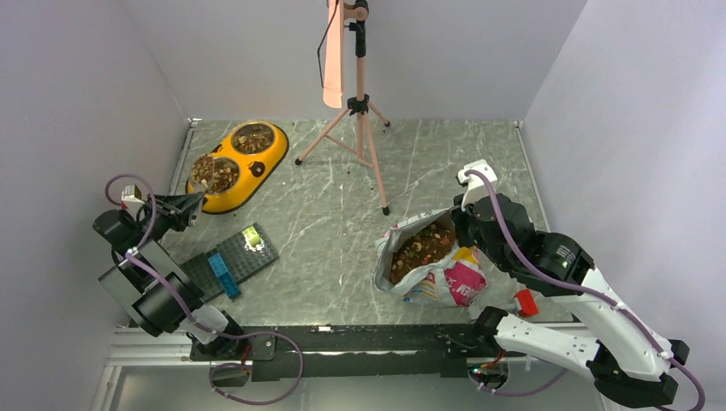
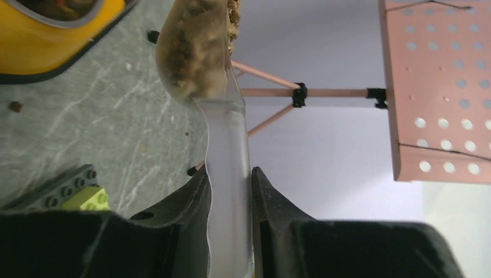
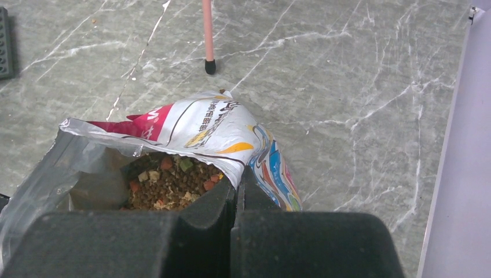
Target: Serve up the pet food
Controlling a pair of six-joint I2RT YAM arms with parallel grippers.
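Left hand (image 2: 228, 180) grips one scoop (image 2: 227, 139), right hand (image 3: 237, 180) one bag (image 3: 202, 124) — two bowls (image 1: 234, 139)

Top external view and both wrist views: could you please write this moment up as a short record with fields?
left tool: closed on the handle of a clear scoop
scoop load: pet food, held at the edge of the near bowl
dish: yellow, both bowls hold food
right tool: shut on the rim of the open bag
bag contents: more pet food, bag standing on the table
also there: pink stand, grey brick plate
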